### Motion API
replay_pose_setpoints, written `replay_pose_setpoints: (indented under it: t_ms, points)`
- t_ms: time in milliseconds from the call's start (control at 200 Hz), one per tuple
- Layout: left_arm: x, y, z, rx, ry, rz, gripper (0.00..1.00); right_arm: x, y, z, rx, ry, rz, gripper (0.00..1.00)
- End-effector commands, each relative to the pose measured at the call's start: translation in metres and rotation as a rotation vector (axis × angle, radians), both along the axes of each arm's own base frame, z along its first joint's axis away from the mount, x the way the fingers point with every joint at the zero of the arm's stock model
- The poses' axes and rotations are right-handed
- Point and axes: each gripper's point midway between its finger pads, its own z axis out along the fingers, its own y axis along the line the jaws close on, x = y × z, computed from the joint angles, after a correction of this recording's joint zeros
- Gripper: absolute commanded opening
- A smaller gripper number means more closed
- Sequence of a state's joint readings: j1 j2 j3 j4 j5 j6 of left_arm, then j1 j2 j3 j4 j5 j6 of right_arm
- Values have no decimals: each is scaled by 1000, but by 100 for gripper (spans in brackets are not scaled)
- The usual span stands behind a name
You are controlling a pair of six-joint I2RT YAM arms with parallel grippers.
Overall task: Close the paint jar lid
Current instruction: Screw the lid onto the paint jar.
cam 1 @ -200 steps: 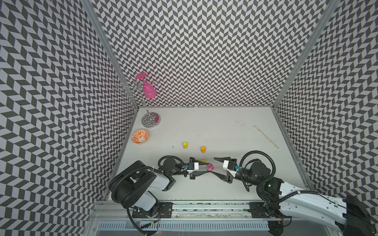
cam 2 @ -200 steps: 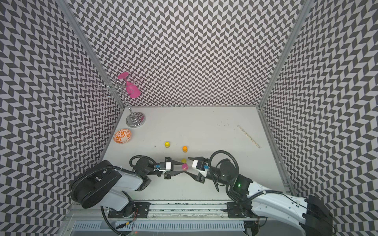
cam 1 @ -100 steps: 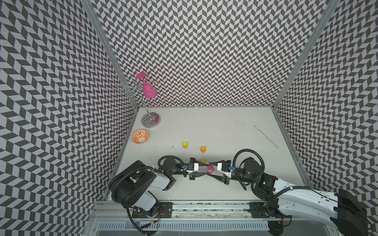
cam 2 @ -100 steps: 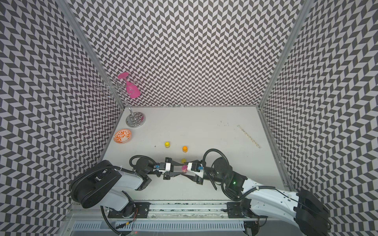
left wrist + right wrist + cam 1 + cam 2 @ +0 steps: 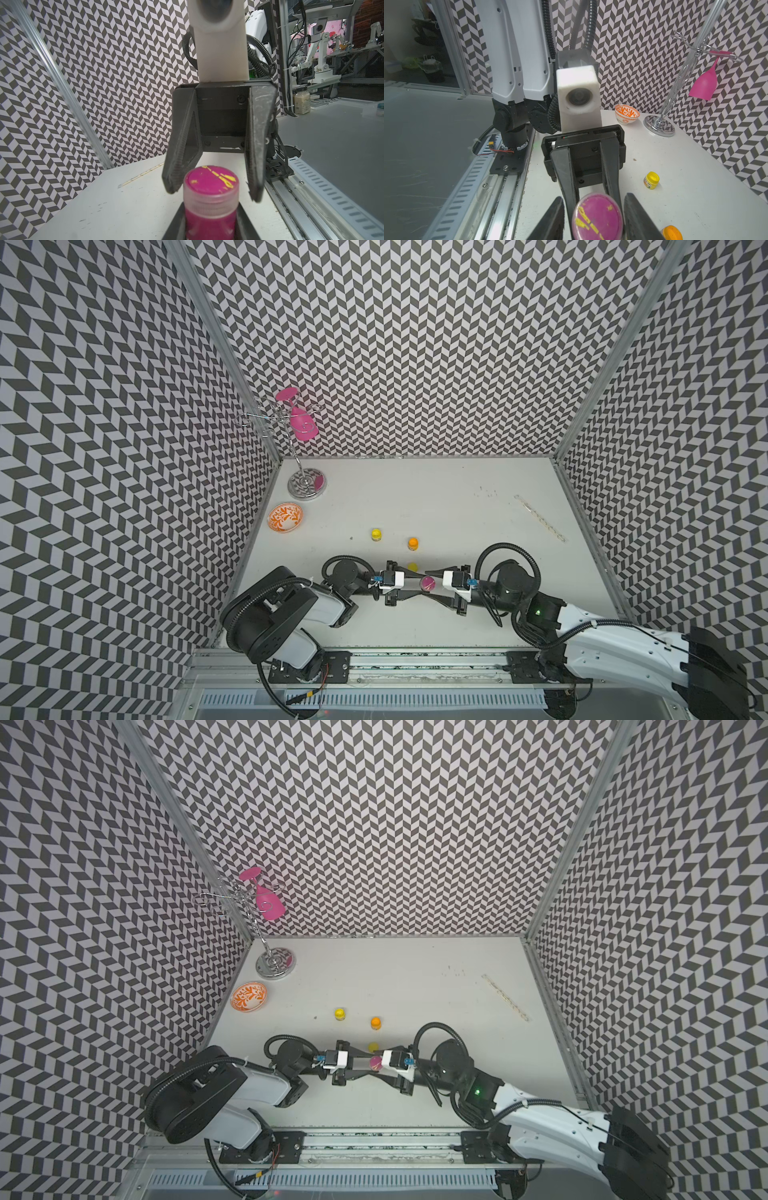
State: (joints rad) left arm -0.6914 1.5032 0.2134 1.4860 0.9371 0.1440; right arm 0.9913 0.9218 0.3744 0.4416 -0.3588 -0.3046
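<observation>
Here, close to the near edge of the worktop, the two arms are held up in the air and point at each other, tip to tip. The left arm is folded up by its base. The right arm stretches in long from the near right corner.

The left end effector is squeezed tight on the pink paint jar and holds it upright between the two arms. The right end effector stands partly open, with one finger on each side of the lid. In the left wrist view one finger sits right at the lid and a gap shows by the other, so it has no hold on it. The lid is pink with yellow smears and sits on top of the jar. I cannot tell if it is screwed tight. The jar is held up clear of the worktop.

Just behind the end effectors lies a small yellow thing, partly hidden and too small to name. A bit farther back stand an orange jar and a yellow jar, apart from each other. Farther still, by the left wall, is an orange-and-white bowl. Behind the bowl is a shiny wire stand with a pink glass hanging upside down. A thin pale strip lies by the right wall.
</observation>
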Motion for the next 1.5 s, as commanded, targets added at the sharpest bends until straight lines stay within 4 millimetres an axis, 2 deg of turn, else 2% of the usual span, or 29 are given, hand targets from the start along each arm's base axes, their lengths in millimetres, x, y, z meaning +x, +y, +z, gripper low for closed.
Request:
replay_pose_setpoints:
  t_ms: [0, 90, 466, 666, 791, 966, 1217, 1492]
  points:
    - [1, -2, 9, -19, -34, -4, 31, 1, 5, 20, 46, -27, 19, 43]
    - [1, -2, 9, -15, -37, 2, 31, 1, 7, 18, 41, -20, 26, 43]
    - [5, -3, 8, -12, -39, 24, 31, 7, 8, 17, 41, 4, -7, 21]
    - [25, 2, 14, -30, -50, 178, 31, 25, 8, 18, 53, 58, -105, 12]
    - [37, 8, 19, -40, -74, 295, 31, 35, 7, 18, 85, 115, -164, 0]
    - [49, 17, 26, -65, -94, 413, 30, 43, 9, 11, 106, 182, -242, 0]
    - [73, 43, 37, -105, -118, 665, 29, 46, 26, 1, 125, 297, -318, 0]
    - [82, 73, 48, -158, -156, 865, 29, 58, 42, -10, 140, 438, -474, 0]
